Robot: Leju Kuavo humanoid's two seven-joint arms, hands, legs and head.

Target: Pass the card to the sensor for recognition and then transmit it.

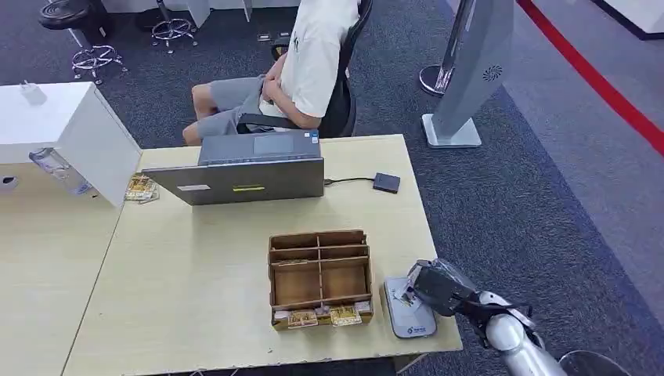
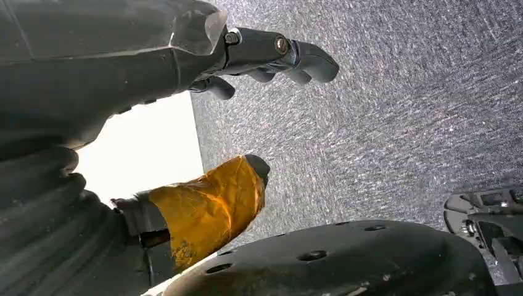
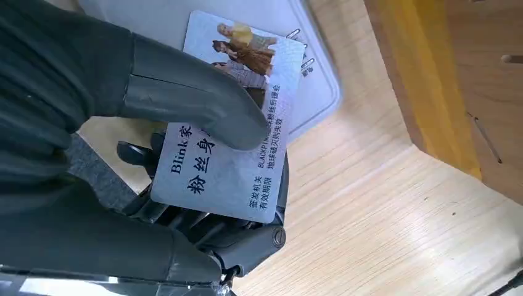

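Holding the card (image 3: 231, 132) pinched between thumb and fingers in the right hand (image 1: 429, 287), just over the grey sensor pad (image 1: 407, 315) at the table's (image 1: 196, 298) front right corner, beside the wooden organizer box (image 1: 319, 276). Looks like the recognition step; next probably needs keeping the card flat above the pad, then carrying it across toward the person (image 1: 305, 63) at the far edge behind the laptop (image 1: 243, 176). Left hand (image 2: 271, 55) hanging over carpet, fingers loosely apart, holding nothing.

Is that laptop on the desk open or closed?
Open. The laptop has its lid raised, with the keyboard facing the seated person; whether it is switched on cannot be told.
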